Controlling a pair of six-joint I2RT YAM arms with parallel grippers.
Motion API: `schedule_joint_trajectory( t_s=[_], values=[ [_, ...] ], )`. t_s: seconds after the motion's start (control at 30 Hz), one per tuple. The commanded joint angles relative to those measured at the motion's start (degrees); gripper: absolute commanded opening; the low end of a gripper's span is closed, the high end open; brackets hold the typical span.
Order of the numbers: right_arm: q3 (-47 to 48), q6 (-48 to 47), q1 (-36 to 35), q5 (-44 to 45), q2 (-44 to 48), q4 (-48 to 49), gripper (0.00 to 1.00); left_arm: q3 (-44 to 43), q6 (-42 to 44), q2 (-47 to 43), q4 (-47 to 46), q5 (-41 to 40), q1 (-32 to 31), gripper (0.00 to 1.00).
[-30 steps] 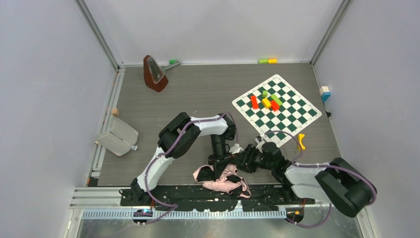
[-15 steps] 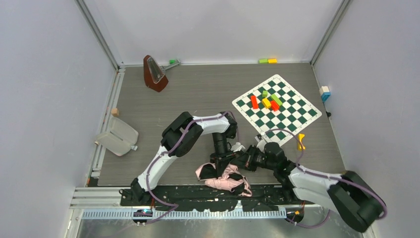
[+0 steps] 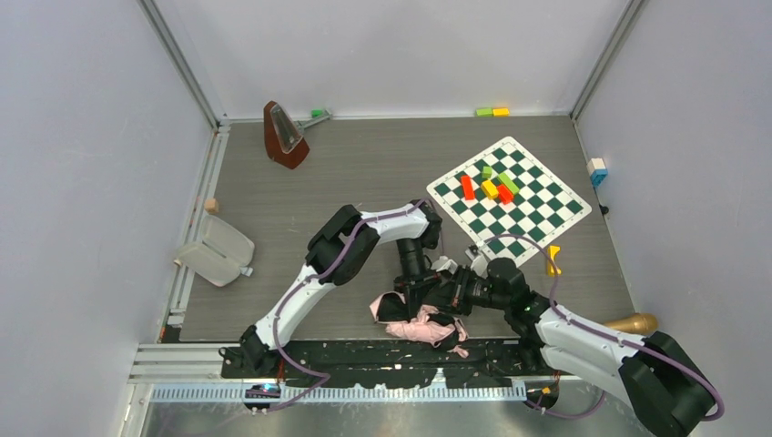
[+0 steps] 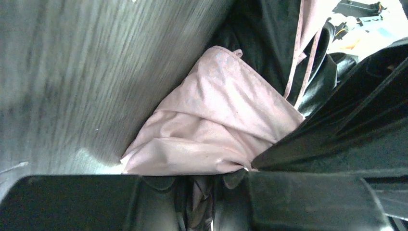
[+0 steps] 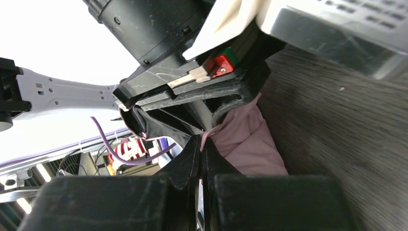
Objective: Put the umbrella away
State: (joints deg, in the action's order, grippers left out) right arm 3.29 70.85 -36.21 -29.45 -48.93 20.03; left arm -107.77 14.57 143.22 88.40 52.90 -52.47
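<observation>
Since the earlier frame: the right arm has stretched out lower along the near edge, uncovering a tan rounded object (image 3: 633, 322) by its elbow. The left arm has edged right. The crumpled black-and-pale-pink fabric umbrella (image 3: 421, 326) has shifted slightly right with them.

The umbrella lies bunched on the grey wood-grain table (image 3: 364, 173), near its front edge, between the two wrists.

Left gripper (image 4: 195, 192): clamped on a gathered fold of the pink and black fabric.

Right gripper (image 5: 200, 144): fingers pressed together, a sliver of pink trim pinched at the tips.

Both wrists crowd over the bundle. The left gripper's body fills the upper middle of the right wrist view, and the handle cannot be made out.

Well apart: a green-and-white chessboard mat (image 3: 510, 196) carrying coloured blocks (image 3: 492, 187), a brown metronome (image 3: 284, 135), and a clear plastic container (image 3: 217, 250) at the left edge.
</observation>
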Motion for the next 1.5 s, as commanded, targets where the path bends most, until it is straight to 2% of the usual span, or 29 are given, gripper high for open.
schedule_joint_trajectory(
  t_s=[0.0, 0.2, 0.3, 0.47, 0.63, 0.7, 0.8, 0.87, 1.0, 1.17, 1.27, 1.47],
  values=[
    [6.9, 3.7, -1.5, -4.8, 0.1, 9.3, 0.05, 1.2, -5.1, 7.4, -7.2, -7.2, 0.3, 0.0],
    [9.5, 6.0, -2.5, -5.3, 0.4, 9.9, 0.06, 0.9, -4.9, 10.0, -6.3, -4.8, 0.3, 0.0],
    [11.9, 5.4, -5.1, -6.5, -0.9, 9.8, 0.05, -2.6, -2.2, 14.1, -1.1, -1.9, 0.3, 0.0],
    [16.9, -1.4, -11.9, -6.7, -4.6, 6.5, 0.06, -4.0, -0.7, 16.5, 0.8, -0.8, 0.6, 0.0],
    [12.2, -3.3, -14.4, -7.4, -6.6, 12.1, 0.05, -5.6, -0.6, 17.5, 0.1, 0.2, 1.5, 0.0],
    [12.5, -6.1, -14.5, -9.5, -6.2, 10.3, 0.06, -5.7, -0.6, 17.5, -0.7, -0.2, 1.7, 0.0],
    [14.0, -15.0, -14.7, -11.6, -3.7, -3.8, 0.05, -6.0, 0.1, 17.5, -0.4, 1.1, 1.8, 0.0],
    [13.7, -19.6, -14.7, -12.6, -1.5, -7.4, 0.05, -6.7, 2.4, 17.6, 2.1, 4.3, 1.7, 0.0],
    [10.0, -19.4, -14.7, -13.0, 4.1, -1.1, 0.06, -4.6, 5.4, 16.6, 3.9, 6.6, 1.8, 0.0],
    [7.5, -18.2, -15.2, -13.8, 6.1, 5.9, 0.06, -3.4, 7.8, 17.1, 5.3, 6.2, 1.8, 0.0],
    [7.0, -20.8, -17.4, -11.6, 6.3, 5.5, 0.06, -3.8, 7.7, 17.6, 5.2, 5.9, 1.8, 0.0],
    [5.9, -31.6, -26.0, 0.9, 7.2, 2.4, 0.06, -5.7, 7.0, 18.0, 6.0, 6.8, 1.7, 0.0]
  ],
)
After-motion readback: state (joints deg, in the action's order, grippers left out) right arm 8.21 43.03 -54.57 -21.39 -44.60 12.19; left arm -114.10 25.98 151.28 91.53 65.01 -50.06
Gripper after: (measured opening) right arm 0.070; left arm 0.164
